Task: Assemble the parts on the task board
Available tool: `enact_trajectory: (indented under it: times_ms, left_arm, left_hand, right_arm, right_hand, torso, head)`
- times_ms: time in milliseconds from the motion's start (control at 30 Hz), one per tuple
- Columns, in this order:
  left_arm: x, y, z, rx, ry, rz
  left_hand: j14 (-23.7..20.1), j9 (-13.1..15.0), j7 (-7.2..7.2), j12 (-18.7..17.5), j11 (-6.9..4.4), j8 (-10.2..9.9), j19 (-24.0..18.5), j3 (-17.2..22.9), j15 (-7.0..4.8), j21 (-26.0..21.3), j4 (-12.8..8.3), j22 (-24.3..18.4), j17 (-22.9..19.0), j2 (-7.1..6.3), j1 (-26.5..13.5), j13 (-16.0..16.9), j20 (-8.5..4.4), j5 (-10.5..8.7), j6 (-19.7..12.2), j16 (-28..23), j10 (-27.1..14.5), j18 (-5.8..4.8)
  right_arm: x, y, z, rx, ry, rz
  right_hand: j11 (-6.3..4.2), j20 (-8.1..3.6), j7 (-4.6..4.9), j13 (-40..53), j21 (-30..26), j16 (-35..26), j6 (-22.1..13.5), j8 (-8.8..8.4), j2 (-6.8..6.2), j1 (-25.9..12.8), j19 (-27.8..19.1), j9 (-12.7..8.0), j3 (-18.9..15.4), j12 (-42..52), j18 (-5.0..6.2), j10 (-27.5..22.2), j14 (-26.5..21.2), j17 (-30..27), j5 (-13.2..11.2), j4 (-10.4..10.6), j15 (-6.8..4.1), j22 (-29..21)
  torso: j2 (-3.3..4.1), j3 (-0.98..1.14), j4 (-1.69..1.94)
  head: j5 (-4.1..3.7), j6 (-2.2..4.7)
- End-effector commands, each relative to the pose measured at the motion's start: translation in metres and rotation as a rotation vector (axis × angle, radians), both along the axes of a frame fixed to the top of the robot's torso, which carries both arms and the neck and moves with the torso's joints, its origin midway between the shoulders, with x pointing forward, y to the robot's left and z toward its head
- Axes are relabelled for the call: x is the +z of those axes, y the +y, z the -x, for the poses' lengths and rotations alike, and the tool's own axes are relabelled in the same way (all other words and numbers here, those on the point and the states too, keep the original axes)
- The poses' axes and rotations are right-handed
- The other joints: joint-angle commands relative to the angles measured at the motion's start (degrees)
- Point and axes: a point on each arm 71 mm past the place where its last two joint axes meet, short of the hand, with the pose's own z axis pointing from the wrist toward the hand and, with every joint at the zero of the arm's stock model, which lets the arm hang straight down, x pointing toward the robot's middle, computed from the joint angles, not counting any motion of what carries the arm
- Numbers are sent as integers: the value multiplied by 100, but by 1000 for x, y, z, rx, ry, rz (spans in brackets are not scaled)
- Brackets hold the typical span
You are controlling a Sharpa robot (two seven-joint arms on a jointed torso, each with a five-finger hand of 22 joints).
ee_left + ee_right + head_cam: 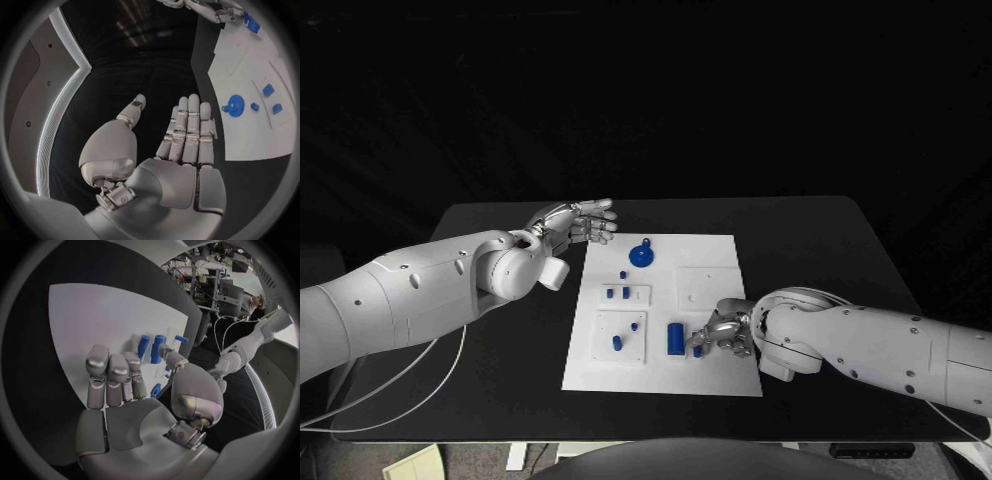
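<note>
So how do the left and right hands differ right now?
The left hand hovers off the task board, beside its far left corner; the right hand is over the board's near right part, by a blue cylinder. The left's fingers are straight, the right's more bent. Both hold nothing.

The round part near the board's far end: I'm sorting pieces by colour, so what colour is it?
Blue. The round part shows best in the head view, against the white task board.

My left robot hand (181, 150) and right robot hand (134, 390) look like smooth, satin silver metal, on arms (416, 295) cased in glossy white plastic. The tabletop (819, 240) is matt black. At the frame's centre, the task board (697, 300) is smooth matt white, and its blue parts (640, 256) look like smooth plastic.
</note>
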Motion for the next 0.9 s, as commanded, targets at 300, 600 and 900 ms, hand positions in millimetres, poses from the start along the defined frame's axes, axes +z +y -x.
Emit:
enact_trajectory:
  times_ms: [300,600,900]
  left_arm:
    - [1,-2,0,-17,-6,8]
    - [1,-2,0,-18,-4,6]
    - [1,-2,1,-20,-4,6]
  left_hand:
    - [29,-5,3,-6,16,29,20,9,1,-35,33,74,11,16,-37,-7,-1,-16,-54,-33,-35,51]
    - [30,-5,2,-5,16,30,21,12,0,-35,31,75,14,20,-32,-7,-2,-16,-54,-36,-34,52]
    - [31,-5,2,-5,16,31,22,15,0,-37,29,76,18,21,-27,-8,-2,-16,-54,-38,-34,53]
  right_arm:
    - [3,-3,6,10,3,-30]
    - [2,-7,5,19,1,-15]
    - [1,-5,5,25,-1,-12]
  right_hand:
    - [-7,-53,5,13,-34,-33,-1,38,68,21,-17,8,-62,-11,337,-4,-5,9,17,2,-39,19]
    - [-9,-93,4,10,-23,-33,-6,51,141,770,-1,15,91,-31,336,1,2,14,17,-478,-42,25]
    - [2,-54,13,15,-33,-42,4,60,354,1039,0,12,135,-34,337,28,6,13,15,-633,-29,17]
  torso:
    - [-1,3,-5]
    - [2,1,-2]
    - [0,0,3]
  head:
    - [0,2]
    - [-10,4]
    - [-21,11]
